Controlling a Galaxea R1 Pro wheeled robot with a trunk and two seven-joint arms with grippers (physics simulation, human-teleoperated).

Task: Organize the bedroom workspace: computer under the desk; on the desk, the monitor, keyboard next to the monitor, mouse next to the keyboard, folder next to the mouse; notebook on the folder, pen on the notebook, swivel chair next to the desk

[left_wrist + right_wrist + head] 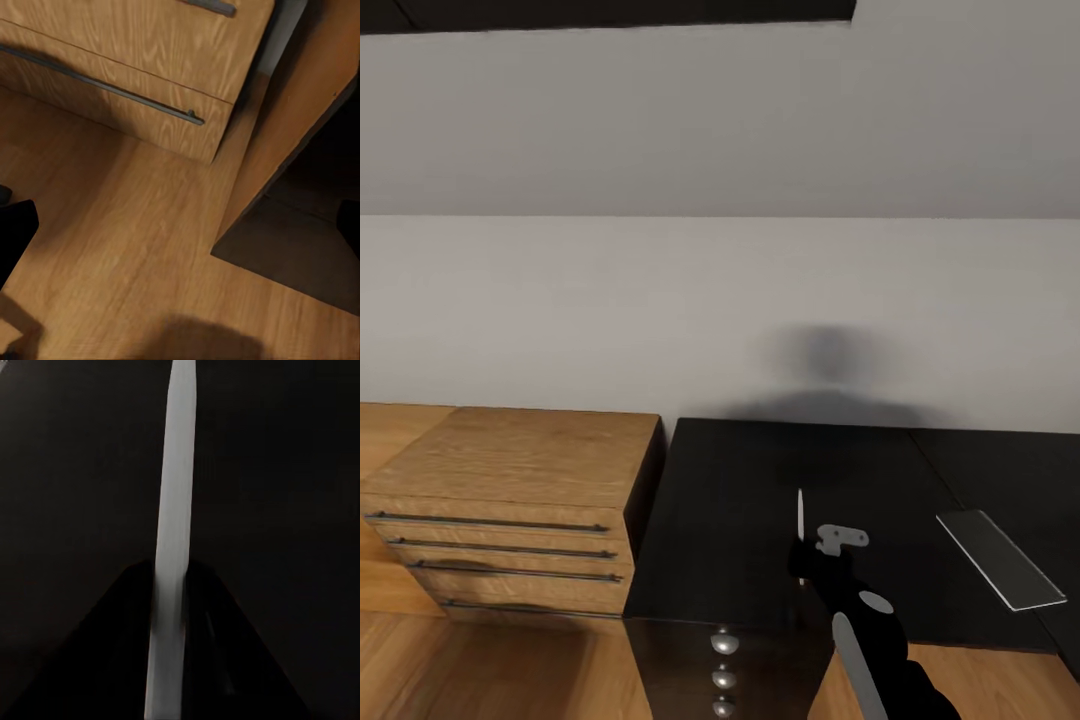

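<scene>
Pen [800, 520], slim silvery-white stick at lower centre over black worktop [760, 480], clamped low in right hand [801, 566]: light, stiff, slippery, best pinched mid-shaft; left hand state unclear.

Desks: one, black [760, 500], lower centre to right of the head view.
Silver knobs on its drawer unit: three [724, 642], bottom centre.
Wooden dressers: one [510, 480], lower left.
Bar handles on dresser: four [490, 522].
Pens: one [800, 520], pale, upright.
Flat glassy panels: one [1000, 558], lower right.
</scene>
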